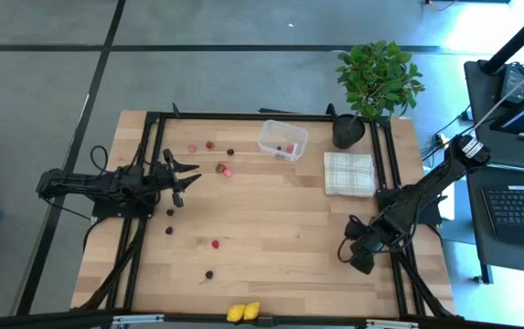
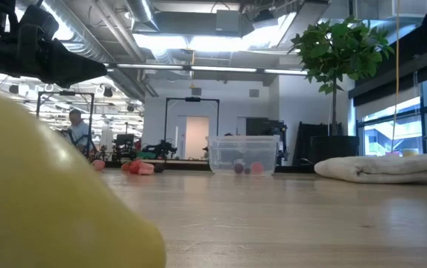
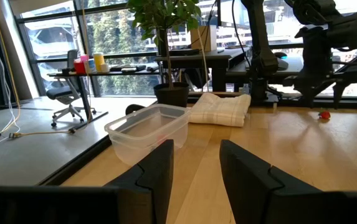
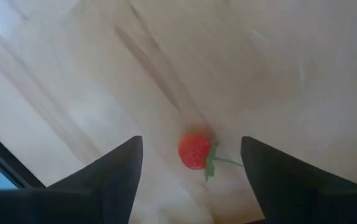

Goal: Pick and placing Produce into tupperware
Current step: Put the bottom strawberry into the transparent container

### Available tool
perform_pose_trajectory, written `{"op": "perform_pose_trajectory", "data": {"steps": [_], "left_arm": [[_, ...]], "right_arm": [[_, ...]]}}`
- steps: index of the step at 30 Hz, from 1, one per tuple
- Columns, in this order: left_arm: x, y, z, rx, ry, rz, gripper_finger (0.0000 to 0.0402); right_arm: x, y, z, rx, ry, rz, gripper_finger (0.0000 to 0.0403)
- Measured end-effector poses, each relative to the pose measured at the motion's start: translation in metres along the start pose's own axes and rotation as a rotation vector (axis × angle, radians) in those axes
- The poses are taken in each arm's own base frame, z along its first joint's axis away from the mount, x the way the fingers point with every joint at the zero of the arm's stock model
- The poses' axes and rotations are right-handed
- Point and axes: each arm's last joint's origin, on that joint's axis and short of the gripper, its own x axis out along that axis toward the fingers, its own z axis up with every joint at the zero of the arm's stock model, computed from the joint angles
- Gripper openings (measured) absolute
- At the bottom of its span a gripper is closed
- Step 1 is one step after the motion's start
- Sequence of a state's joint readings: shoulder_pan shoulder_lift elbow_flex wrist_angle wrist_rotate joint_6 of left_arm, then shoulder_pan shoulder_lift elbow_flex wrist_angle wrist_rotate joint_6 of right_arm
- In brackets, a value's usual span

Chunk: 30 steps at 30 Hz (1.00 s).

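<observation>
Two dark jointed arms, black cables

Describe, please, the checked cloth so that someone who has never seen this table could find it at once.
Start at the leafy potted plant at the wooden table's far right corner. Just in front of its black pot lies the folded cloth, to the right of the clear tupperware. It is the only soft, flat, beige checked square; nothing else nearby is cloth.

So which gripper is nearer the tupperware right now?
Left. The left gripper is beside the tupperware, facing it across a few berries. The right gripper is farther off at the near right, over a strawberry.
</observation>
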State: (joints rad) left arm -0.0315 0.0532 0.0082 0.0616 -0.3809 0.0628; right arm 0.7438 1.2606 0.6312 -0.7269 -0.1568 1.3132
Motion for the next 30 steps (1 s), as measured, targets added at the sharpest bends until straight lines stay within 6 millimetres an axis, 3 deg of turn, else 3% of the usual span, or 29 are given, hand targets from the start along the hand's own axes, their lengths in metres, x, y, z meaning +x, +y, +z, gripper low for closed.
{"op": "perform_pose_trajectory", "data": {"steps": [15,30], "left_arm": [[0.000,0.000,0.000,0.000,0.000,0.000,0.0124],[0.000,0.000,0.000,0.000,0.000,0.000,0.0124]], "right_arm": [[0.001,0.000,-0.003,-0.752,-0.033,-0.041,0.0272],[0.004,0.004,-0.029,-0.919,-0.067,-0.082,0.0271]]}}
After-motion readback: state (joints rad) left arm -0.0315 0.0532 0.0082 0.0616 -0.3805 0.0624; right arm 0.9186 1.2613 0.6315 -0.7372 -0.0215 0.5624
